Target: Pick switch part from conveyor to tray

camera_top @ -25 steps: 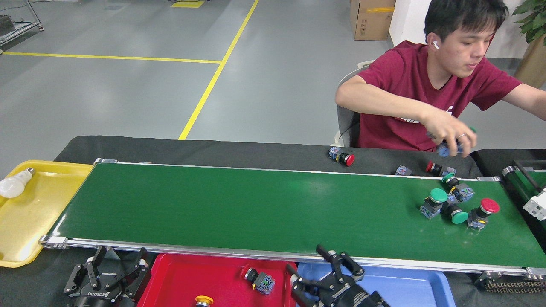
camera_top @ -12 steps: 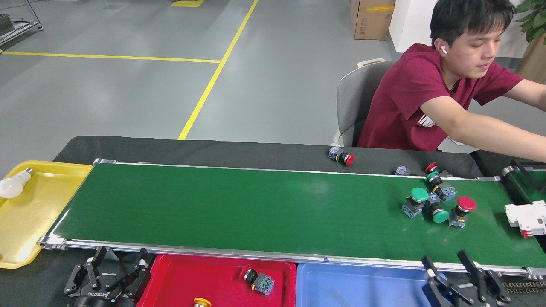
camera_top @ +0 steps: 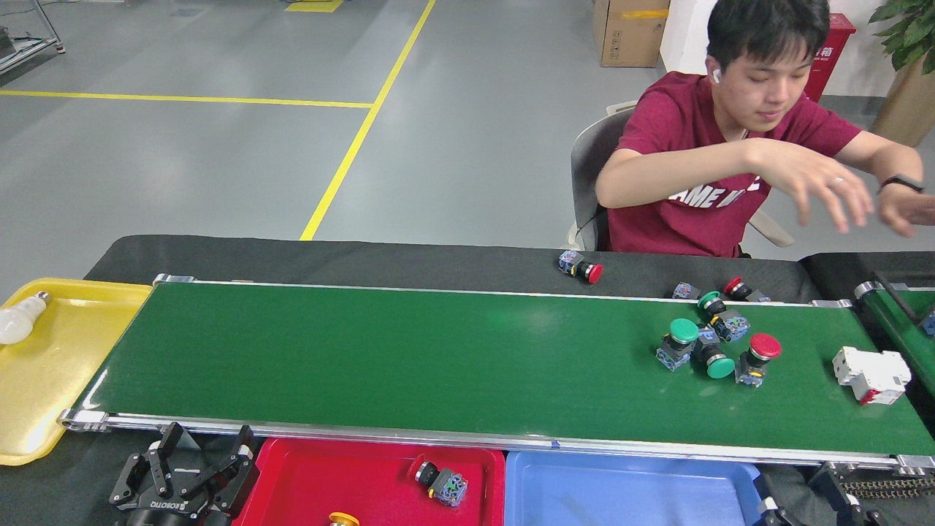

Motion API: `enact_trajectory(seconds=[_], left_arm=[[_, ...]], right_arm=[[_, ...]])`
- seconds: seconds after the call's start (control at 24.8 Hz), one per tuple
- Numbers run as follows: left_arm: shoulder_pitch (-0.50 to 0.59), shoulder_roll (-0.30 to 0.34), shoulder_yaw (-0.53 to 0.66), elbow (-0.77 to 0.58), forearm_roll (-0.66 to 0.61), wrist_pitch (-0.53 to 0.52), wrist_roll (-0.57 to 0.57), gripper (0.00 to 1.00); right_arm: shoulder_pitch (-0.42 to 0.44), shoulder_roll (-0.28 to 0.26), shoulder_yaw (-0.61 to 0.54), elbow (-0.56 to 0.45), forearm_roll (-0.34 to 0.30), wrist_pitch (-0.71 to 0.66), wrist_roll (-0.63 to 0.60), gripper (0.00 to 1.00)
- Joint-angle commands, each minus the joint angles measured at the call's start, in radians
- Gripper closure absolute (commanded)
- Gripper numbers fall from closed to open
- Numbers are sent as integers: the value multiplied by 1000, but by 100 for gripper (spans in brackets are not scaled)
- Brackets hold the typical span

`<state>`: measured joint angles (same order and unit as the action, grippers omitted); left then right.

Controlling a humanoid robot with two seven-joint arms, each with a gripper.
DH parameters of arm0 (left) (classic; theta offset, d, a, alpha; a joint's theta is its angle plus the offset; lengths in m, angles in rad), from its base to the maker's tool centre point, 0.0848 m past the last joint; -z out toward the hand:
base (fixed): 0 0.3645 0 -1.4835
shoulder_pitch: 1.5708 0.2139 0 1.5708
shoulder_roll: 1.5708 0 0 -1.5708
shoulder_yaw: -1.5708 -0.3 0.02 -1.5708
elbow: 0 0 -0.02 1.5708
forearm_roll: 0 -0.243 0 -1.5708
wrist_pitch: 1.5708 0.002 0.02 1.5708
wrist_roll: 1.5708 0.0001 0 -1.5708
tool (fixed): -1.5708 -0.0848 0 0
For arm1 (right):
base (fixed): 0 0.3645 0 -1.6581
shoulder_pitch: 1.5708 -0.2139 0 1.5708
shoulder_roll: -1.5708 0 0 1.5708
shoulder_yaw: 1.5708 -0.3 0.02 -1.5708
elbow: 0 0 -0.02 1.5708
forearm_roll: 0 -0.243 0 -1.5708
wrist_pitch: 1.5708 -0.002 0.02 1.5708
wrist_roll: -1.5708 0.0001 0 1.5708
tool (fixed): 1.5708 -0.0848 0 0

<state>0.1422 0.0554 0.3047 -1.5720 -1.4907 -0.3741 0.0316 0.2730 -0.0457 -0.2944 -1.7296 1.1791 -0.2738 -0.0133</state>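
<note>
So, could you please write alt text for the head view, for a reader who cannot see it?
A cluster of push-button switches and a white part lie at the right end of a long green conveyor. Behind it a seated person holds both hands raised. Near the camera are red, blue and yellow trays and the open left gripper.
</note>
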Motion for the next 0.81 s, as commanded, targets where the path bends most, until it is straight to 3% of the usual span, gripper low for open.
enact_trajectory(seconds=[0.0,0.12,0.32,0.48,0.77], left_arm=[[-13,20,2,-3,0,-3,4,0],[-18,27,1,4,0,-3,4,0],[-21,27,1,10,0,-3,4,0],[-19,27,-1,14,0,-3,4,0],[-29,27,-1,26,0,-3,4,0]], right_arm=[[-44,-2,46,16,22,137,19,12],[-147,-6,156,65,57,291,52,12],[-357,-8,327,269,79,473,69,11],[-448,-8,377,383,79,548,67,10],[-696,35,466,699,73,628,30,10]])
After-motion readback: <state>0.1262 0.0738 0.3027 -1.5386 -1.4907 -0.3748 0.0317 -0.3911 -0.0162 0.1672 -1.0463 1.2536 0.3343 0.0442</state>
